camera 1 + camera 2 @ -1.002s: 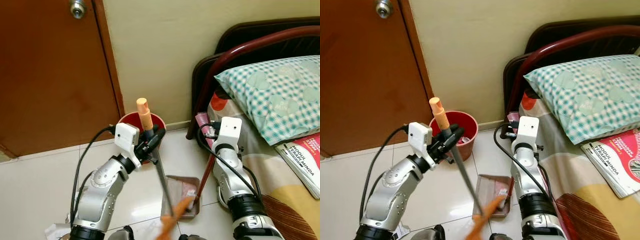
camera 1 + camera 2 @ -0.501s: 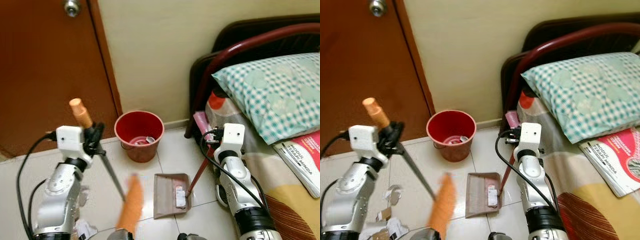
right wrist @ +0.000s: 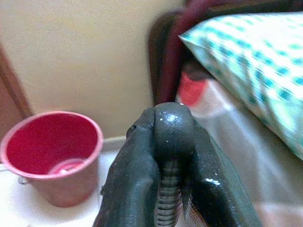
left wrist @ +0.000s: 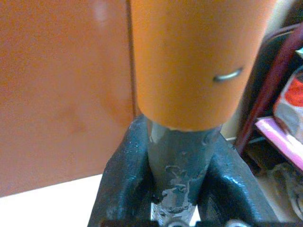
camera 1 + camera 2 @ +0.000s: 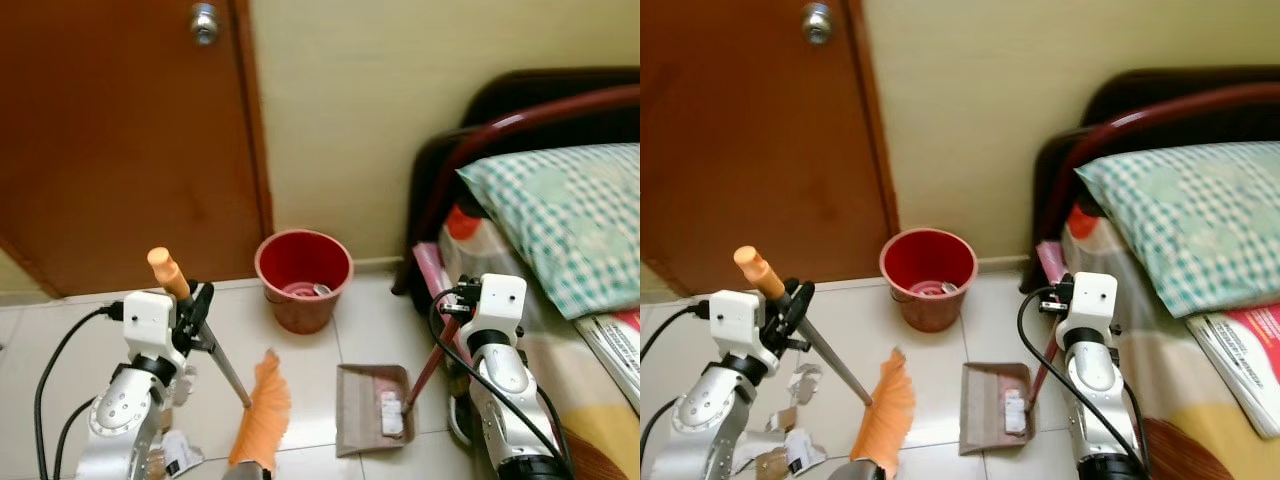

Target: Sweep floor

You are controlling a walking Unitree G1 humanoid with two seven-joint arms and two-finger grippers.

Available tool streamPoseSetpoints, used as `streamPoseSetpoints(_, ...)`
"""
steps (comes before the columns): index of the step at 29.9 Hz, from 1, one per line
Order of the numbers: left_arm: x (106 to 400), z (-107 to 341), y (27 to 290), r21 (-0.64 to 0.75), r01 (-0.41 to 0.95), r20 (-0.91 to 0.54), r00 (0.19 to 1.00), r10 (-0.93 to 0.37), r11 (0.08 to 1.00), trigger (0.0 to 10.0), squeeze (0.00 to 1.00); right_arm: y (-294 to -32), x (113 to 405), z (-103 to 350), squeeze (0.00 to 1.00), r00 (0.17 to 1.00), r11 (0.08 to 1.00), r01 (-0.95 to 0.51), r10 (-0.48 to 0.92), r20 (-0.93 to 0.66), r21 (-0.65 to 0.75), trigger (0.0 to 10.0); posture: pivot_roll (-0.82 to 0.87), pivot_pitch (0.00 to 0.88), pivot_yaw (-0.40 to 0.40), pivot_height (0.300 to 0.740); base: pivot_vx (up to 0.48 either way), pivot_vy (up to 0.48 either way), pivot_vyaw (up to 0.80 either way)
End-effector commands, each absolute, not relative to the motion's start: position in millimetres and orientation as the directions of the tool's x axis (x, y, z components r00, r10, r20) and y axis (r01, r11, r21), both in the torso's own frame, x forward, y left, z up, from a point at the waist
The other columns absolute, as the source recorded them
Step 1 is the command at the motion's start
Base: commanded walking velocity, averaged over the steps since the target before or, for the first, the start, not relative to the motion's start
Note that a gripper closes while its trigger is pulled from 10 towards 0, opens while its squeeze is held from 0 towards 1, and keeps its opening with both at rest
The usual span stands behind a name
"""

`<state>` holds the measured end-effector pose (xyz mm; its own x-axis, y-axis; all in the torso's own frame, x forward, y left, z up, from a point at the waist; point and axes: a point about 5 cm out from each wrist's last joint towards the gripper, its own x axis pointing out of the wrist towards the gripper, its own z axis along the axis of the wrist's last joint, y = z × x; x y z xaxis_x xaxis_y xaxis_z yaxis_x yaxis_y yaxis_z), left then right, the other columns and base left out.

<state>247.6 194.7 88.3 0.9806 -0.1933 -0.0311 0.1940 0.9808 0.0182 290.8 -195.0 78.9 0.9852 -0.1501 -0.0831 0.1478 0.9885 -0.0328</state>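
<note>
My left gripper [image 5: 198, 312] is shut on the grey shaft of a broom [image 5: 225, 365], just below its orange top grip [image 5: 165, 271]. In the left wrist view the orange grip [image 4: 189, 61] sits right above the black fingers [image 4: 120, 184]. The orange bristles [image 5: 262, 415] rest on the white tiles, left of a brown dustpan [image 5: 362, 410]. A white scrap [image 5: 389, 416] lies in the pan. My right gripper [image 5: 450, 318] is shut on the dustpan's dark red handle [image 5: 425, 365]; the right wrist view shows the fingers [image 3: 130, 179] clamped around the handle end [image 3: 173, 125].
A red bucket [image 5: 303, 279] with some litter inside stands against the wall behind the dustpan. Paper scraps [image 5: 790, 420] lie on the floor by my left arm. A brown door [image 5: 130, 140] is at the left; a bed with a checked pillow [image 5: 560, 215] is at the right.
My left arm has swung the broom leftward, so its bristles have gone from the dustpan's mouth to the tiles left of it. The camera has also shifted. The right gripper still holds the dustpan.
</note>
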Motion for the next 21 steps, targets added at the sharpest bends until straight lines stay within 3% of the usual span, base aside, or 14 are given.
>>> streamPoseSetpoints(1, 244, 78, 195, 0.043, 0.195, -0.077, 0.979, -0.191, 0.98, 10.0, 0.0, -192, 296, 96, 0.0, 0.991, 0.99, 0.137, -0.137, 0.003, -0.012, 10.0, 0.08, 0.044, 0.027, 0.74, 0.0, 0.0, 0.8)
streamPoseSetpoints(6, 250, 78, 190, 0.05, 0.196, -0.067, 0.979, -0.192, 0.979, 10.0, 0.0, -191, 301, 102, 0.0, 0.988, 0.988, 0.153, -0.153, 0.016, 0.022, 10.0, 0.08, 0.034, 0.018, 0.74, 0.0, 0.0, 0.72)
streamPoseSetpoints(21, 253, 73, 193, 0.061, 0.179, -0.087, 0.981, -0.173, 0.982, 10.0, 0.0, -175, 300, 116, 0.0, 0.993, 0.987, 0.112, -0.116, 0.032, 0.112, 10.0, 0.06, 0.053, 0.025, 0.74, 0.0, 0.0, 0.0)
